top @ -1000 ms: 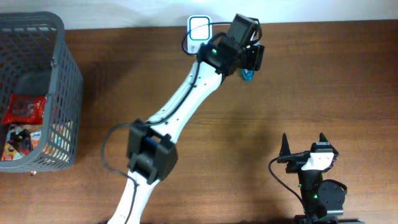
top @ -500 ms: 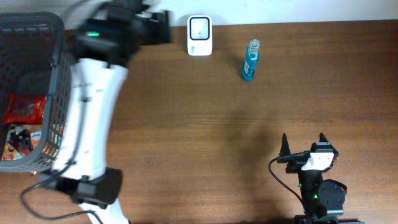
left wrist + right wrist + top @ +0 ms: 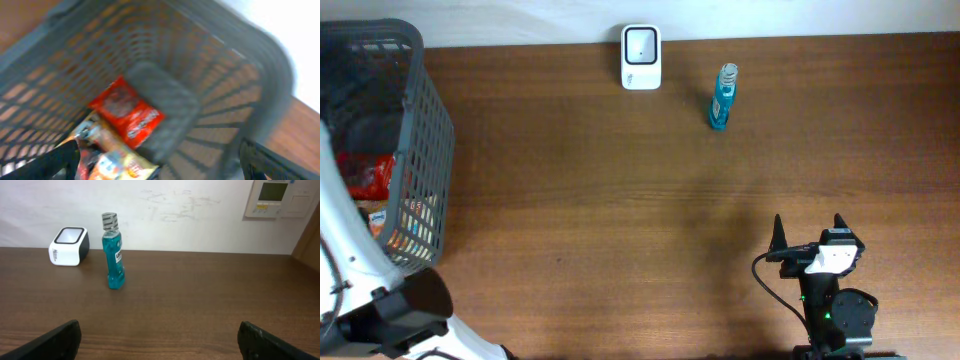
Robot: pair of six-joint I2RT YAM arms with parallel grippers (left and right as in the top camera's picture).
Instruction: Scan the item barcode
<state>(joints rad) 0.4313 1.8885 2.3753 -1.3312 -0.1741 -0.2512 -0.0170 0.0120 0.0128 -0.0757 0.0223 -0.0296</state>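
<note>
Two tools, both spread wide and holding nothing. Broadest of all, the brown tabletop (image 3: 620,200), filling the overhead frame edge to edge. Next in size, the grey mesh basket (image 3: 432,120) at the upper left, with the white left arm (image 3: 345,260) curving up the left edge beside it. A second ago stretched diagonally to the top centre, wrist over the blue bottle (image 3: 723,97). Half a second ago already swinging across the upper left. Now hanging over the basket, with the left tool (image 3: 159,152) looking down into it in the blurred wrist view, jaws apart and nothing between them. Parked at the lower right and unmoved throughout, the right tool (image 3: 808,228), likewise agape and empty. Smaller, at the top centre by the far edge, the white scanner (image 3: 640,44). To its right and clear of it, the blue bottle, standing upright and touched by nothing. Smallest, down in the basket, a red packet (image 3: 127,114) next to a brighter yellow one (image 3: 117,167), too smeared to read. Judged from this: bottle let go and set aside near the scanner, so probably done with. Next item to scan most likely to come out of the basket, the red packet looking the easiest to reach.
</note>
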